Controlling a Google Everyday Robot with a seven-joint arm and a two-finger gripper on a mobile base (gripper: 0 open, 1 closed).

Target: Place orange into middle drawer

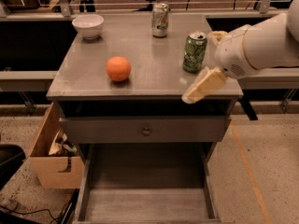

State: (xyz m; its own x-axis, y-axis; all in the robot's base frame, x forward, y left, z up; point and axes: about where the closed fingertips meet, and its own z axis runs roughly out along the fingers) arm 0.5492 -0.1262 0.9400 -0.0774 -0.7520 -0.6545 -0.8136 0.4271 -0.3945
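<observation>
The orange [118, 68] sits on the grey cabinet top [145, 78], left of centre and near the front edge. The middle drawer [147, 204] is pulled out low at the front, and its pale streaked floor is bare. My gripper [195, 93] hangs from the white arm [257, 45] over the front right corner of the top. It is just below the green can and well to the right of the orange. It holds nothing that I can see.
A green soda can [194, 52] stands right beside my gripper. A silver can [160, 19] and a white bowl [88, 25] stand at the back. A drawer front with a round knob [146, 131] is closed above the open drawer. A cardboard box [53, 157] stands on the floor at left.
</observation>
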